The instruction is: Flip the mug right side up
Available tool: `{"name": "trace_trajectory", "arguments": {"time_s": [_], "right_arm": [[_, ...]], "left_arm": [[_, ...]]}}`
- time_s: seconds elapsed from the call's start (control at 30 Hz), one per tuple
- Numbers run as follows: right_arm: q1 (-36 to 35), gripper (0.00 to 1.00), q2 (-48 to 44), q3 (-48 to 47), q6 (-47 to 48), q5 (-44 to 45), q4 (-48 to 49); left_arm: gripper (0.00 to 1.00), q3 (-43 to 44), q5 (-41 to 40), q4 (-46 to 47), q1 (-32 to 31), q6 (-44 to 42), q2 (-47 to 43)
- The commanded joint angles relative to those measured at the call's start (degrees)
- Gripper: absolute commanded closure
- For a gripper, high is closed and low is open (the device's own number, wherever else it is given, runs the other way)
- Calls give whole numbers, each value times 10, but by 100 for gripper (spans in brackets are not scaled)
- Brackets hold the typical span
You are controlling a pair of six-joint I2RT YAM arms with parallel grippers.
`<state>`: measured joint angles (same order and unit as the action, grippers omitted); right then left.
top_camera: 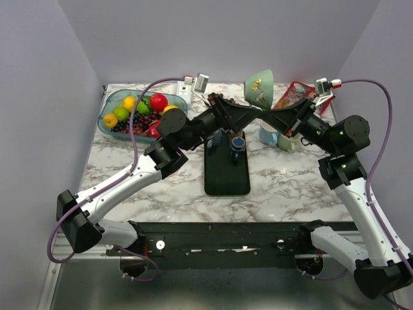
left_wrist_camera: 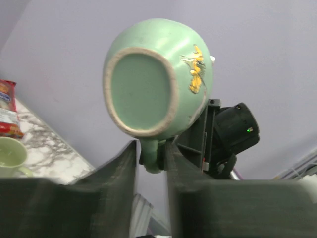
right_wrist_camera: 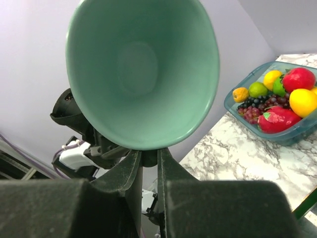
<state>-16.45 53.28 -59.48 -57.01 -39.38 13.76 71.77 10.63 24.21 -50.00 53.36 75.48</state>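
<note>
Between the fingers (left_wrist_camera: 124, 171) of the left gripper (left_wrist_camera: 150, 163) sits the handle of the green mug (left_wrist_camera: 158, 74), pinched from both sides, with the mug's unglazed base turned toward that wrist camera and a yellow motif on its side. From the opposite side, the right gripper (right_wrist_camera: 147, 171) has its fingers (right_wrist_camera: 130, 173) drawn near together on a dark stub at the mug's lower edge, seemingly the same handle, and that camera looks straight into the open mouth. From above, both arms reach inward and meet at the mug, which is held in the air on its side over the far middle of the marble table (top_camera: 161, 187), neither upright nor inverted.

Under the arms lies a black mat (top_camera: 227, 174) with a small blue-capped object (top_camera: 237, 144) on its far end. Just right of the mat a light blue cup (top_camera: 285, 139) stands on the marble, and a red snack packet (top_camera: 293, 95) lies behind it. At the far left corner, well apart from the mug, a clear blue bin (top_camera: 106, 106) holds assorted fruit.
</note>
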Motion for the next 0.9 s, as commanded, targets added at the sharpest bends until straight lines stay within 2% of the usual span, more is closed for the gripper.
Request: {"name": "trace_trajectory", "arguments": {"time_s": [0.0, 0.03, 0.07, 0.17, 0.23, 0.3, 0.4, 0.43, 0.53, 0.67, 0.87], "right_arm": [[-3, 99, -10, -10, 7, 48, -1], [-3, 99, -14, -19, 24, 66, -27], [-3, 99, -17, -23, 34, 78, -44], [-3, 99, -27, -51, 87, 144, -136], [-3, 99, -27, -70, 137, 203, -230], [-3, 99, -25, -96, 168, 256, -292], [-3, 99, -19, -115, 219, 383, -409], [-3, 99, -17, -117, 238, 457, -461], [-2, 99, -12, -101, 266, 559, -526], [1, 99, -25, -24, 319, 722, -517], [26, 99, 13, 21, 325, 795, -516]], "left_arm": [[38, -3, 19, -12, -12, -26, -21], [31, -9, 13, -20, -12, -33, -24], [19, -13, 7, -27, -12, -46, -34], [5, -20, -16, -76, -12, -83, -48], [1, -22, -44, -129, -12, -103, -62], [1, -30, -65, -158, -12, -133, -81], [1, -37, -116, -223, -12, -174, -101], [1, -35, -126, -258, -12, -183, -105], [1, -28, -165, -317, -12, -213, -111], [1, -26, -191, -353, -12, -235, -112], [1, -37, -194, -364, -8, -242, -109]]}}
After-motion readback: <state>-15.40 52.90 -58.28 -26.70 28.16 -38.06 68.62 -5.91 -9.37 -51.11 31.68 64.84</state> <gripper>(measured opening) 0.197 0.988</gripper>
